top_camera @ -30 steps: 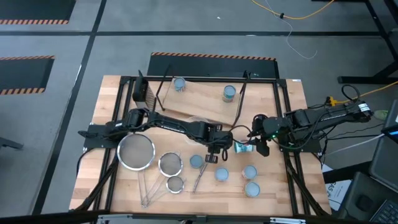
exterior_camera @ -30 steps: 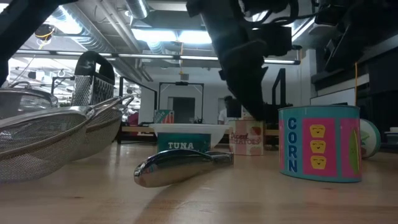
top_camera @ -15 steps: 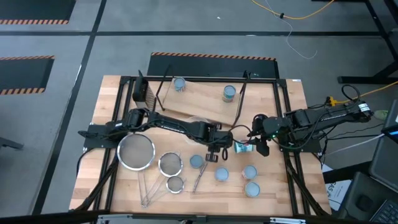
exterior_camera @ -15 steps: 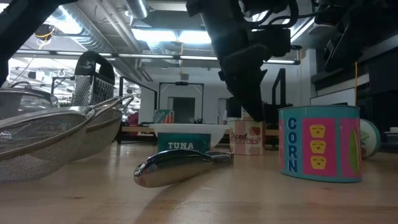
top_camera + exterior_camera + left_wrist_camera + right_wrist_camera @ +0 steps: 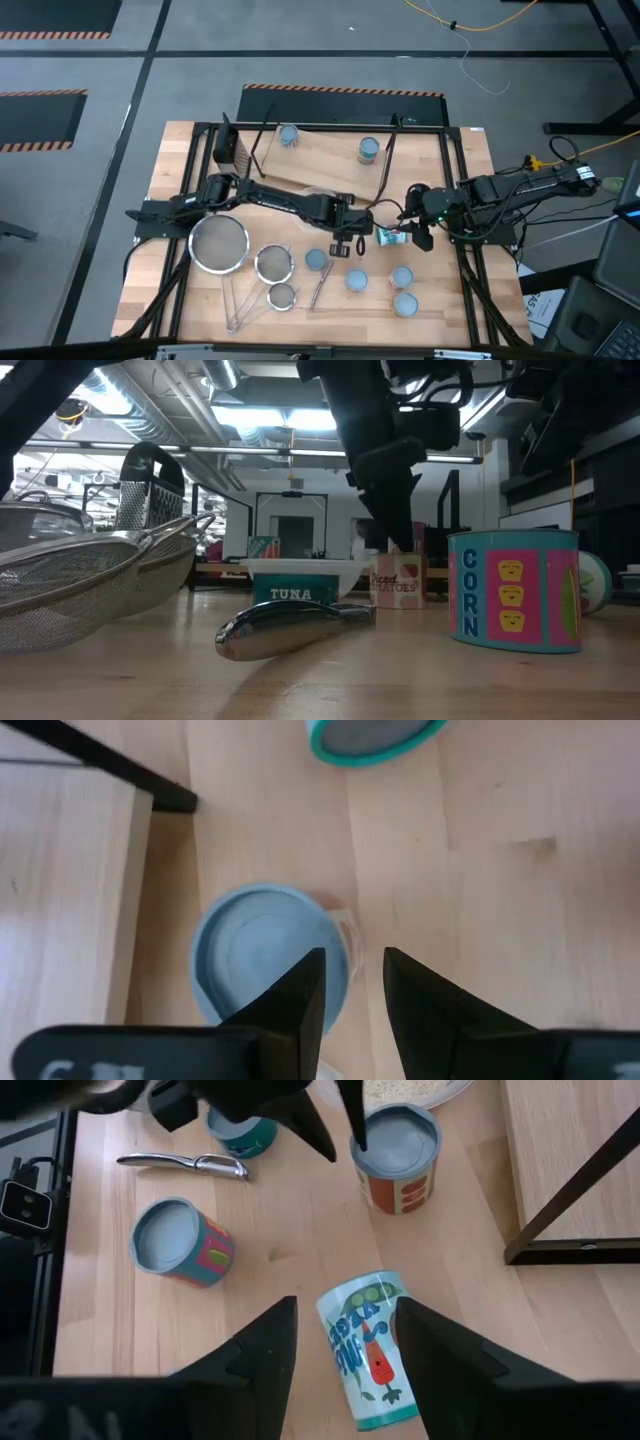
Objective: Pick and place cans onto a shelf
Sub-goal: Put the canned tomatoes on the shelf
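A can (image 5: 397, 1156) with a pale blue top and an orange-red label stands upright near the middle of the tabletop (image 5: 180, 165), just in front of the shelf's near edge. The left gripper (image 5: 346, 244) hangs right over it, pointing down. In the left wrist view the same can (image 5: 260, 955) sits partly under one finger (image 5: 300, 1000), offset to one side of the gap rather than centred in it. The fingers stand partly apart and have hold of nothing.

A second can (image 5: 365, 1350), pale label with a carrot picture, lies on its side just beside the first. It rests on the wood directly ahead of the right gripper (image 5: 414, 238), in line with the gap between its fingers (image 5: 262, 1348). Those fingers are only partly apart and do not touch it.

The shelf (image 5: 330, 160) stands at the back of the table with two cans on it, one (image 5: 288, 135) toward its left end and one (image 5: 368, 150) toward its right.

Four more cans stand upright on the table toward the front: a teal one (image 5: 316, 260) near the left gripper, and three (image 5: 356, 281) (image 5: 402, 276) (image 5: 405, 303) grouped farther right. In the low view the nearest reads CORN (image 5: 512, 603); a low TUNA can (image 5: 298, 592) shows behind a metal tool (image 5: 290, 628).

Three mesh strainers (image 5: 220, 245) lie at front left. A box grater (image 5: 228, 148) stands at back left.
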### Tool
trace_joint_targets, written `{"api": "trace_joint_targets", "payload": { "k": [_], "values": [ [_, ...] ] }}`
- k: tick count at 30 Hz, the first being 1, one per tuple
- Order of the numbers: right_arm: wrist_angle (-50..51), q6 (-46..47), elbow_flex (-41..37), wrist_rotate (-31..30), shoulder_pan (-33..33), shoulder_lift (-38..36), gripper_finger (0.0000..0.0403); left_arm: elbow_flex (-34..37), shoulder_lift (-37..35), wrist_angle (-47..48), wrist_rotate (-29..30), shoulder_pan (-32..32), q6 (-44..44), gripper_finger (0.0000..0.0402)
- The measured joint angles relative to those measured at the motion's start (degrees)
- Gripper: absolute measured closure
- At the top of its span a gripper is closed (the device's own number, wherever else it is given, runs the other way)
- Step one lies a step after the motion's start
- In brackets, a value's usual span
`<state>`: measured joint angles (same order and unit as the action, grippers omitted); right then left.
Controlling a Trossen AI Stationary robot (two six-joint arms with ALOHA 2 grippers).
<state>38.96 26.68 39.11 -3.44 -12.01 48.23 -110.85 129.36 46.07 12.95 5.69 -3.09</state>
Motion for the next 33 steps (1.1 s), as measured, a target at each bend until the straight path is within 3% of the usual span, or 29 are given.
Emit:
{"api": "trace_joint_targets", "payload": {
  "k": [16,26,33],
  "values": [
    [-0.03,-0.2,-0.02,-0.02,0.0,0.02,0.0228,-0.09,1.53,0.82,-3.91,-1.24,-0.02,0.0307],
    [-0.07,-0.2,-0.02,-0.01,-0.02,0.02,0.0228,-0.09,1.53,0.28,-3.84,-1.24,-0.04,0.0389],
    [-0.11,-0.2,-0.02,-0.02,-0.02,0.02,0.0228,-1.89,1.31,1.86,-4.09,-1.07,-0.04,0.0396]
  ]
}}
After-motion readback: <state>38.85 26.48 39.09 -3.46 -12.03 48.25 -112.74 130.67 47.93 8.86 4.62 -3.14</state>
